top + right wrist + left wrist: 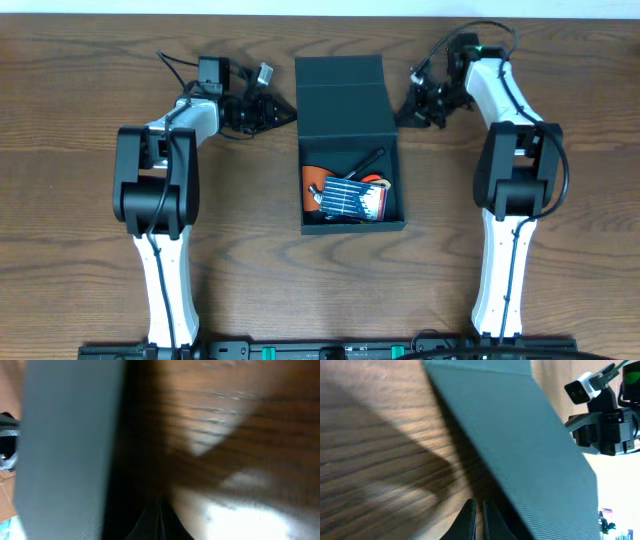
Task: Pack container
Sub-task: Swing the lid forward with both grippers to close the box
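The left gripper point(478, 505) has its two fingers point(469, 521) drawn almost together, only a sliver of wood showing between them, and they grip nothing. Their tips sit low over the table point(90, 280), just beside the left edge of the container's lid; whether they touch it I cannot tell. The right gripper point(160, 504) shows as one dark, blurred wedge, so its fingers look closed on nothing, and it lies just beside the right edge of the container's lid. From above, the left gripper point(285, 112) and the right gripper point(405, 108) flank the open lid of the box. The container point(352, 228) sits in the middle of the table with its sides running toward and away from the arm bases. Its lid point(345, 100) is folded open beyond the box, and the box is open. There is bare wood on both outer sides and in front. There is one container and two arms. Among the things in the open box are an orange item point(312, 177), a blue case point(352, 198) and a black stick point(366, 162).
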Controlling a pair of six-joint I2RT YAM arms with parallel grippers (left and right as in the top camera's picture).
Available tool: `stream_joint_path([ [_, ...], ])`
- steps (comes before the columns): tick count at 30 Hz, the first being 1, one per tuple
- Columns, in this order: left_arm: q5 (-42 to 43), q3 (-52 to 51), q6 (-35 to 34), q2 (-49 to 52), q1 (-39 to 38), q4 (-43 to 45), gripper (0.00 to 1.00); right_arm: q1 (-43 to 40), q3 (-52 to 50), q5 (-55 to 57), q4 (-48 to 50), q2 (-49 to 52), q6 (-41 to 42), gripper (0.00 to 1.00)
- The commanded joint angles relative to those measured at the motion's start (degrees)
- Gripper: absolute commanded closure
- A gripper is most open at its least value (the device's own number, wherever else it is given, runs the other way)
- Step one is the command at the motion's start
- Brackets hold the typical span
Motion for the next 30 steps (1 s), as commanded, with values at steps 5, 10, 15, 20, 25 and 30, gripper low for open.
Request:
stream_joint_path([
  [5,1.86,1.09,-0.96,1.33,-0.26,0.20,0.94,0.15,-0.09,-7.87,1.92,0.85,-2.29,0.99],
  [10,4.09,2.71,-1.51,1.33,-0.57,0.50,0.94,0.15,-0.09,-10.54,2.67,0.85,-3.63,0.99],
  [15,6.69,4.79,-2.08,1.16,-0.79,0.50,0.94,0.15,-0.09,-15.45,1.99,0.81,-7.26,0.99],
  [20,7.06,5.27,-2.25,-0.04,-0.83,-0.61,0.94,0.09,-0.04,-15.34,-0.44,0.74,-9.11,0.99],
  [25,8.39,5.29,-2.25,-0.98,-0.83,-1.22,0.94,0.09,0.85,-11.82,-4.68,0.07,-10.25,0.99],
  [30,8.55,5.31,-2.23,-2.36,-0.83,-2.32,0.94,0.11,2.78,-7.72,-7.45,-1.49,-10.21,0.99],
])
